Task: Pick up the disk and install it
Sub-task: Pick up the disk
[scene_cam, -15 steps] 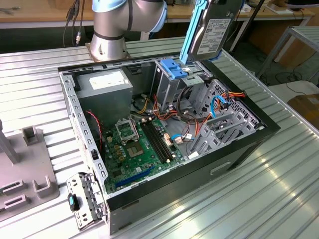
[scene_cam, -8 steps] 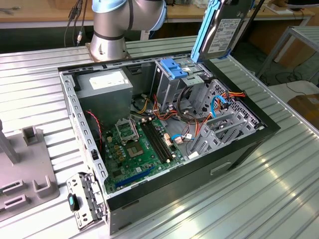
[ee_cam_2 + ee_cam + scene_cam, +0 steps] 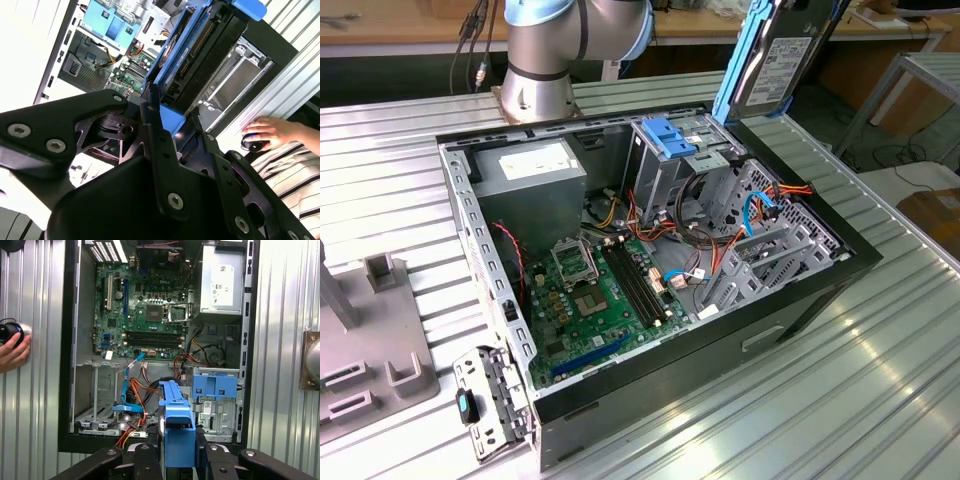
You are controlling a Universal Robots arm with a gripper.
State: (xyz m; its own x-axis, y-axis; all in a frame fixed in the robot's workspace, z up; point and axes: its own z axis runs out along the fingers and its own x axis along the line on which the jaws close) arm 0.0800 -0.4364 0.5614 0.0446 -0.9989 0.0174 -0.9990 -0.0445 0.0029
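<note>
My pincer [image 3: 178,454] is clamped across the blue carrier rail of the disk [image 3: 783,58], held on edge above the open computer case [image 3: 720,350]; judged rigid, weighty, shock-sensitive, best gripped by the rail.

The disk [image 3: 786,58] and the robot arm [image 3: 558,42] ran off the exterior view's upper edge; in the first wrist view a person's hand [image 3: 14,353], cropped at the frame, half-covered a dark round object [image 3: 8,332].

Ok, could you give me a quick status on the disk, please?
Pincer shut on the disk. Disk above the open case, not yet installed. Person's hand beside the case.
</note>
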